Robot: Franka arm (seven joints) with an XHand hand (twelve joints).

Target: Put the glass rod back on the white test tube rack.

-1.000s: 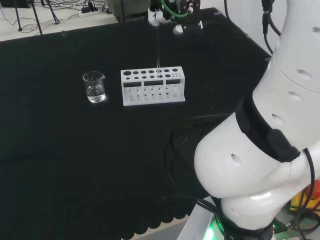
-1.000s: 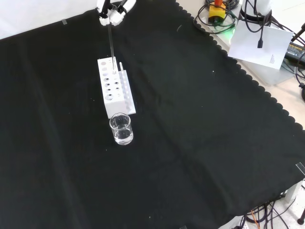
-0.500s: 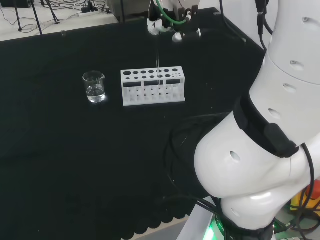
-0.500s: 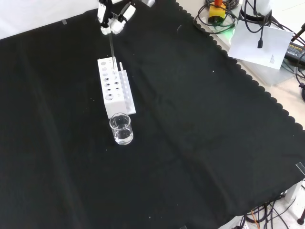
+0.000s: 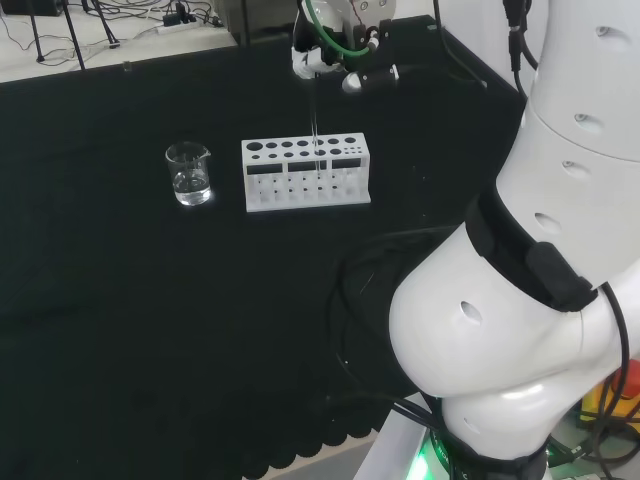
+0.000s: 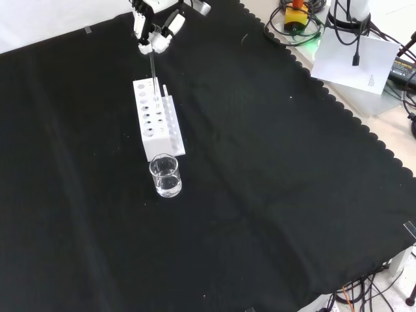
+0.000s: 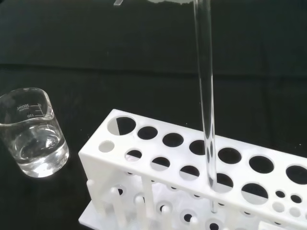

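Note:
The white test tube rack (image 5: 305, 172) (image 6: 158, 120) (image 7: 148, 158) stands on the black cloth. The thin clear glass rod (image 5: 315, 110) (image 6: 153, 68) (image 7: 205, 96) stands upright above it. In the wrist view the rod's lower end passes through a hole in the rack's top plate. The hand (image 5: 330, 55) (image 6: 156, 32) is directly above the rack, its fingers pinched on the rod's top end.
A small glass beaker (image 5: 189, 173) (image 6: 165, 175) (image 7: 31, 132) with clear liquid stands just off one end of the rack. The arm's big white links (image 5: 520, 300) take up the head view's right. Cables and a paper sheet (image 6: 354, 58) lie beyond the cloth's edge.
The hand has come down a little with the rod, so the rod's lower end sits deeper in the rack's hole. Rack and beaker have stayed put.

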